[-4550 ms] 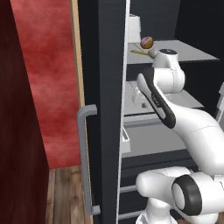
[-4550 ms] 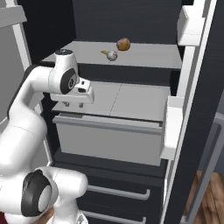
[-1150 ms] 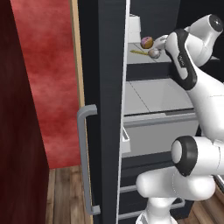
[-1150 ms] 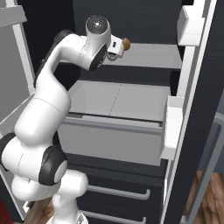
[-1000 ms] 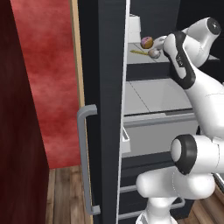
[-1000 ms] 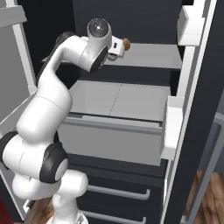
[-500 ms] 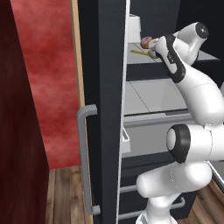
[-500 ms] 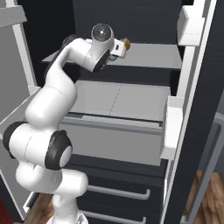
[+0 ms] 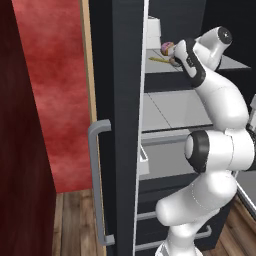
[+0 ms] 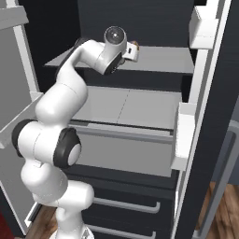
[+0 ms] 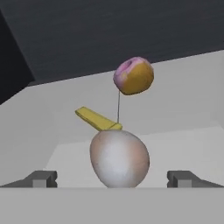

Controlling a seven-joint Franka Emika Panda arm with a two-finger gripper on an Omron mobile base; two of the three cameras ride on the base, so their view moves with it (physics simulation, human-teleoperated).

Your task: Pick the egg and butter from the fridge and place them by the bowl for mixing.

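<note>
We see bare shelf [image 11: 183, 144] on both sides of the egg [image 11: 119, 158], while the butter [image 11: 97, 119] and a pink-and-orange ball [image 11: 133, 75] crowd the space just behind it.

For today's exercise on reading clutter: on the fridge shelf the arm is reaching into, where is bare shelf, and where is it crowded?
Bare shelf lies right of the egg, and on its left toward the side wall. The crowding runs straight behind the egg: the butter and a pink-topped ball line up there, ahead of the open end effector.
</note>
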